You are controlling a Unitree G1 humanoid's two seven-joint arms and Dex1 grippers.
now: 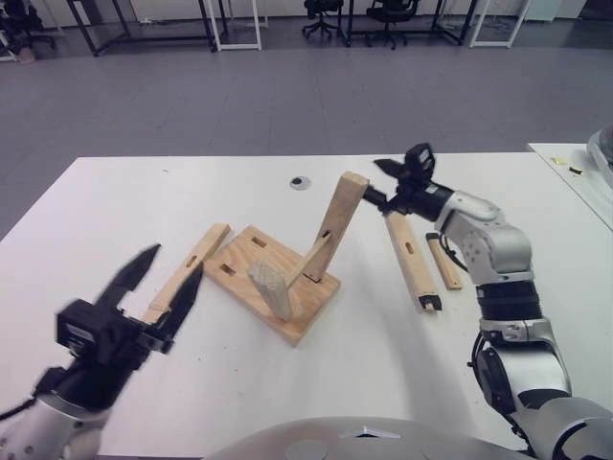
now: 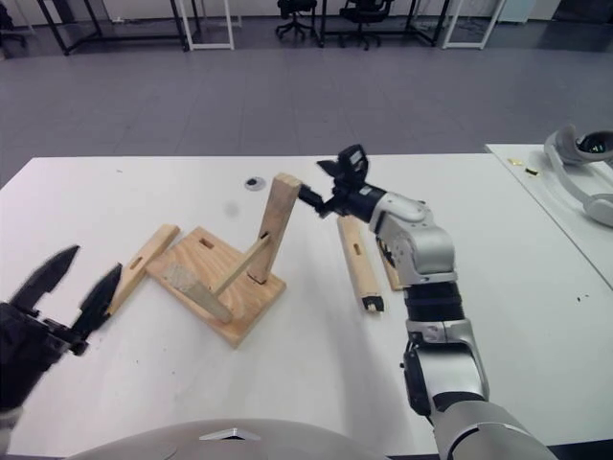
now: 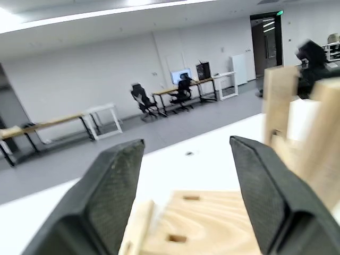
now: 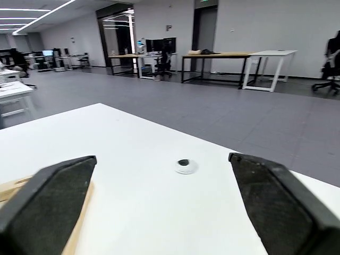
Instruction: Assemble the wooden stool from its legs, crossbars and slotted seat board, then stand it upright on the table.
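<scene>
The slotted seat board (image 1: 239, 266) lies flat at the table's middle. One leg (image 1: 341, 216) stands tilted in it, with a thin crossbar (image 1: 312, 259) fitted into it. A second leg (image 1: 270, 290) sticks out of the board toward me. One loose leg (image 1: 192, 261) lies left of the board, and another (image 1: 410, 257) lies to the right beside a short crossbar (image 1: 444, 262). My right gripper (image 1: 375, 182) is open, right by the top of the standing leg. At the front left my left gripper (image 1: 175, 262) is open and empty, its fingers (image 3: 111, 196) facing the board (image 3: 207, 223).
A round cable grommet (image 1: 301, 182) sits in the table behind the board. A second table at the right carries a white device (image 2: 584, 168). Bare tabletop lies in front of the board and at the far left. Desks and chairs stand on the floor beyond.
</scene>
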